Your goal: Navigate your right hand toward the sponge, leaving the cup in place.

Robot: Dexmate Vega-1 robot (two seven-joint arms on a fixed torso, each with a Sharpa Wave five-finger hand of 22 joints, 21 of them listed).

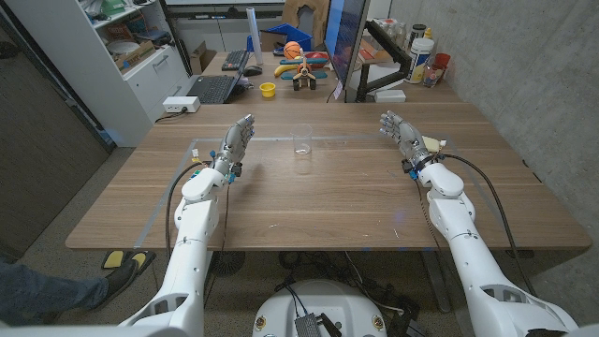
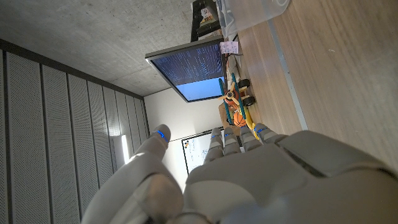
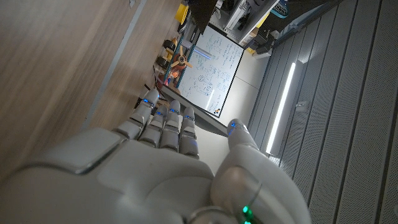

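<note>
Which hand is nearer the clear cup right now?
Left. The left hand is just to the cup's left; the right hand is farther off on its other side.

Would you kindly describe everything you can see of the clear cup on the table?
The cup is a small clear tumbler, glass or plastic by its look, standing upright with its mouth open and seemingly empty. It sits on the wooden table, toward the far side near the middle, between the two hands. Nothing touches it but the tabletop; both hands are well apart from it.
</note>
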